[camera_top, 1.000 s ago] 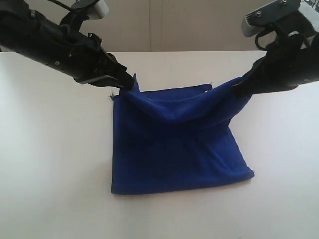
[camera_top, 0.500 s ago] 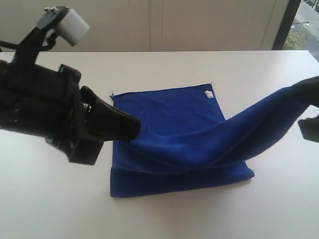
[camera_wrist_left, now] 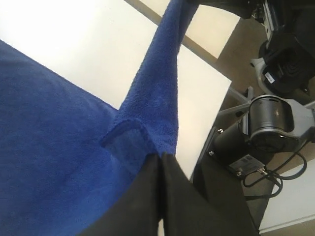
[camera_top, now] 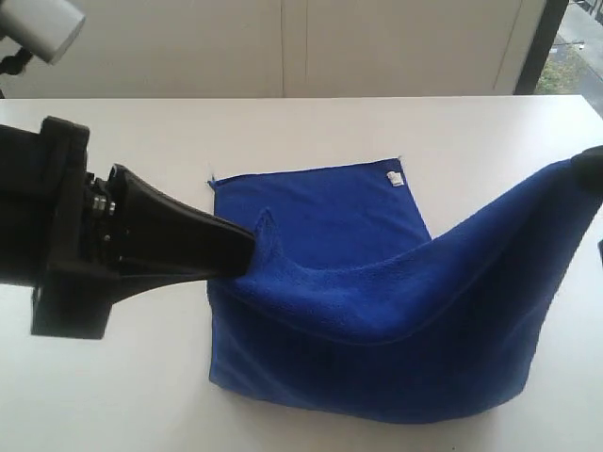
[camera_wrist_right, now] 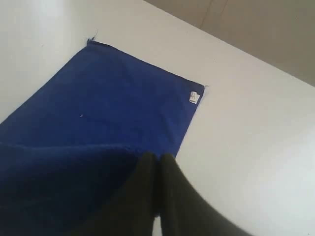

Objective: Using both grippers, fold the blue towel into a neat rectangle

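Observation:
The blue towel (camera_top: 377,311) is partly lifted: its far part lies flat on the white table with the white tag (camera_top: 396,177) at the far right corner, while its near layer hangs in a sagging band between both arms. My left gripper (camera_top: 254,252) is shut on a towel corner (camera_wrist_left: 129,140) at centre left. My right gripper (camera_wrist_right: 158,158) is shut on the opposite towel corner, held high at the right edge of the exterior view, where only a dark bit of it (camera_top: 594,169) shows. The tag (camera_wrist_right: 194,97) also shows in the right wrist view.
The white table (camera_top: 113,395) stretches around the towel, its far edge meeting a beige wall (camera_top: 283,47). In the left wrist view the table's edge (camera_wrist_left: 216,108) drops off beside a robot base with cables (camera_wrist_left: 266,132).
Both grippers have pulled the held towel edge toward the camera and upward. The left arm has swung nearer and higher, and the hanging fold now covers the towel's near edge.

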Tool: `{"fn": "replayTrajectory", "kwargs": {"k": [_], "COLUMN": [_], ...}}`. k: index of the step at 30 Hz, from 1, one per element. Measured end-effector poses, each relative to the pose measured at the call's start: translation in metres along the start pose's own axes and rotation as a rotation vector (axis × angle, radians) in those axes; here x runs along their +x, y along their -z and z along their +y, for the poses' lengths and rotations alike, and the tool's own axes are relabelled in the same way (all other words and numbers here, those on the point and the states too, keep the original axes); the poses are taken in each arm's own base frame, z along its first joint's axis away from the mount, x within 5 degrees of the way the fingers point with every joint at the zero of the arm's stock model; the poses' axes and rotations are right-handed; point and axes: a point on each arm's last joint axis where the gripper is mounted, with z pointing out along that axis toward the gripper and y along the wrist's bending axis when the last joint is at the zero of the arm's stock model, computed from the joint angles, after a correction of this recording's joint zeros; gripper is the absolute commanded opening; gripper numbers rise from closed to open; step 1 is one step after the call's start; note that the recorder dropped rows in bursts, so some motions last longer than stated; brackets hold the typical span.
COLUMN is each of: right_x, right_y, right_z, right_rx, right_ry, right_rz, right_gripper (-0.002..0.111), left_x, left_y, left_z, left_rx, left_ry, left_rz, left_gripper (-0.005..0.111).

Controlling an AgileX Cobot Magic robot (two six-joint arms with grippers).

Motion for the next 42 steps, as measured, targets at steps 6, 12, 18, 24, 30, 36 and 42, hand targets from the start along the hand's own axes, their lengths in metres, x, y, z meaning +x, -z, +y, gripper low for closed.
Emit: {"fn": "replayTrajectory", "kwargs": {"k": [6, 12, 18, 24, 30, 36, 42], "right_x": [0.000, -0.001, -0.001, 0.002, 0.004, 0.004, 0.004], "right_y": [0.000, -0.001, -0.015, -0.045, -0.073, -0.095, -0.115], "right_z": [0.000, 0.000, -0.003, -0.007, -0.012, -0.018, -0.024], "right_rx": [-0.001, 0.001, -0.013, -0.049, -0.048, -0.023, 0.012], "right_ry": [0.015, 0.017, 0.004, -0.009, -0.019, -0.032, -0.039], "right_rz": [-0.001, -0.008, 0.034, 0.137, 0.184, 0.174, 0.153], "right_gripper": [0.000, 0.000, 0.000, 0.000, 0.000, 0.000, 0.000], "left_x": [0.001, 0.002, 0.024, 0.041, 0.033, 0.034, 0.033], "left_y": [0.000, 0.000, -0.008, -0.015, -0.016, -0.033, -0.046], "left_z": [-0.002, -0.003, 0.006, 0.025, 0.038, 0.057, 0.079], "left_rx": [0.022, 0.031, 0.010, -0.111, -0.231, -0.307, -0.433], "left_ry": [0.009, 0.039, 0.113, 0.156, 0.129, 0.152, 0.132], "left_rz": [0.011, 0.022, 0.066, 0.026, -0.070, -0.053, -0.080], "left_gripper": [0.000, 0.000, 0.000, 0.000, 0.000, 0.000, 0.000]}}
